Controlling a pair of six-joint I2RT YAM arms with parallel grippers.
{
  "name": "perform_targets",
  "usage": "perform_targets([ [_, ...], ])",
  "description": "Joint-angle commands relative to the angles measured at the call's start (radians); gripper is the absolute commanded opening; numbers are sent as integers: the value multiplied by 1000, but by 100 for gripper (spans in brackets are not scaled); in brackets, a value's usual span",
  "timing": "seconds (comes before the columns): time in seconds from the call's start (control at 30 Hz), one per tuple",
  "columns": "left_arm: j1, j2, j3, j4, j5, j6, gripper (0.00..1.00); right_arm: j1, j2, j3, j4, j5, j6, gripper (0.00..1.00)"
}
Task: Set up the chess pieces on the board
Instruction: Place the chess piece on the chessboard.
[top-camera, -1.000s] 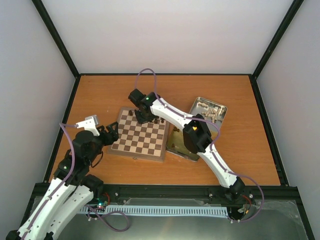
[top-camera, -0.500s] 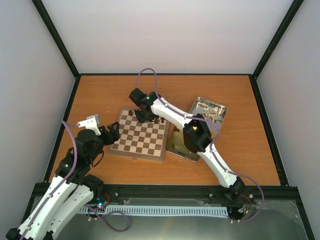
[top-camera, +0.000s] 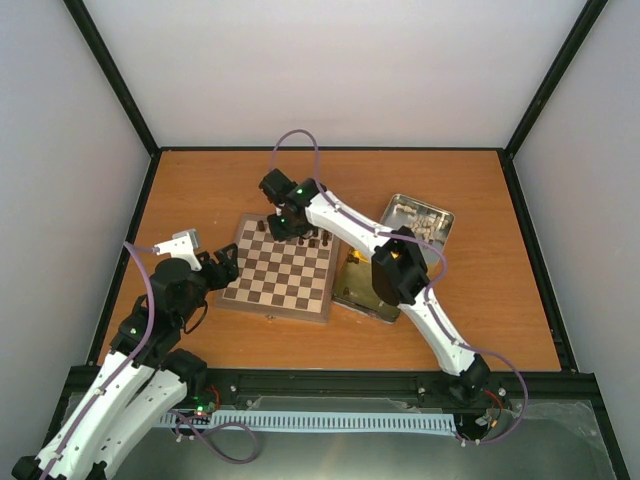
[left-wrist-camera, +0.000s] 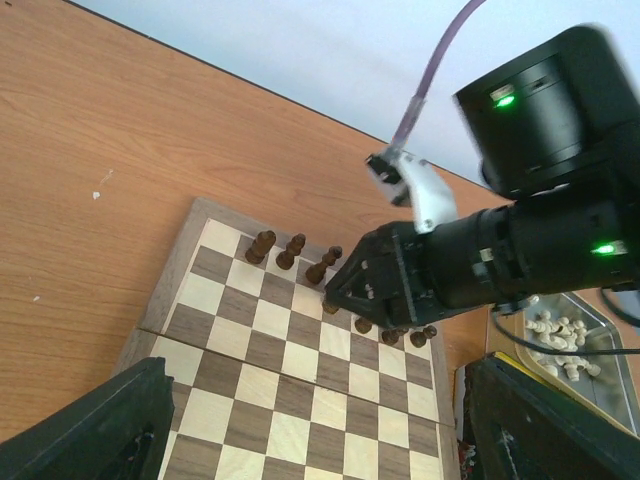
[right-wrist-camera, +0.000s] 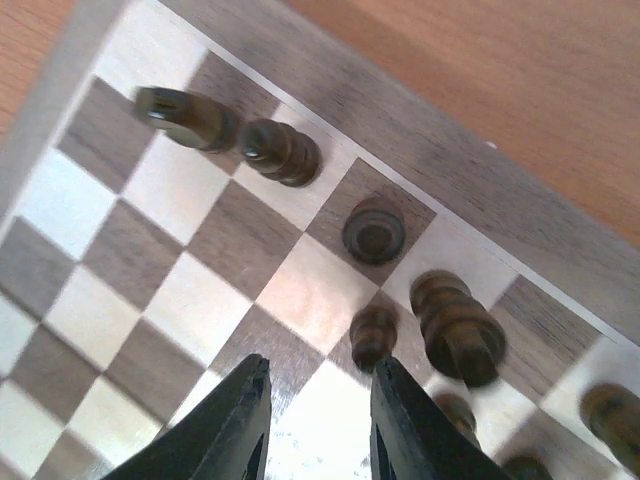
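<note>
The board (top-camera: 270, 285) lies left of the table's centre. Several dark chess pieces (top-camera: 318, 240) stand along its far rows. My right gripper (top-camera: 288, 226) hovers over that far edge. In the right wrist view its jaws (right-wrist-camera: 315, 430) stand apart with nothing between them. A small dark piece (right-wrist-camera: 374, 335) stands upright just beyond the right fingertip (right-wrist-camera: 395, 385), beside a taller one (right-wrist-camera: 458, 325). My left gripper (top-camera: 225, 265) is open at the board's left edge, its fingers (left-wrist-camera: 90, 430) framing the board (left-wrist-camera: 290, 350). The left wrist view shows the right gripper (left-wrist-camera: 335, 295) among the dark pieces (left-wrist-camera: 262, 245).
A metal tin (top-camera: 418, 220) with cream-white pieces (left-wrist-camera: 558, 335) sits at the back right. A gold-lined lid (top-camera: 360, 285) lies against the board's right edge, partly under the right arm. Black frame posts and pale walls enclose the table.
The right gripper's jaws have parted and the gripper has shifted slightly toward the table's far side. The left arm has barely moved.
</note>
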Motion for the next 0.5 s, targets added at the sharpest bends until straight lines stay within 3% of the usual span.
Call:
perform_targets([
  [0.0,4,0,24,-3,7,22,82,-7,-184,-87,74,-2,5,30],
  [0.23,4,38,16,21,36,20,82,-8,-321,-311,122,65,12,29],
  [0.47,5,208,0,147,205,12,81,-13,-606,-653,306,187,50,29],
])
